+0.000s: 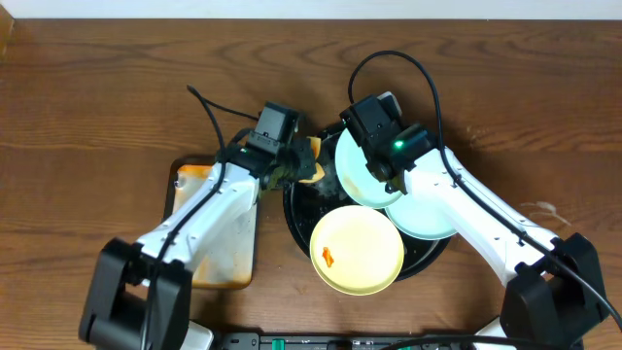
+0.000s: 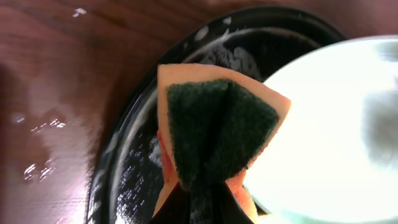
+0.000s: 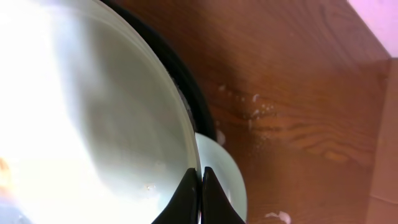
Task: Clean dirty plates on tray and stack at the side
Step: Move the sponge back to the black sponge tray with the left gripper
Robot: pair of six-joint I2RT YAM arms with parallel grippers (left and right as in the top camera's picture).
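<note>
Holding: right gripper [image 3: 200,173], clamped on rim of tilted blue-green plate [image 1: 358,175]; left gripper [image 2: 199,202], clamped on folded sponge [image 2: 217,130] at that plate's edge. On black tray [image 1: 294,209], mid-bench: yellow plate [image 1: 357,250], second blue-green plate [image 1: 428,219].

I read even, bright light in the overhead view, with soft shadows. In both wrist views the plate [image 2: 336,124] blows out to white glare, and the table [image 2: 56,93] is blurred.
</note>
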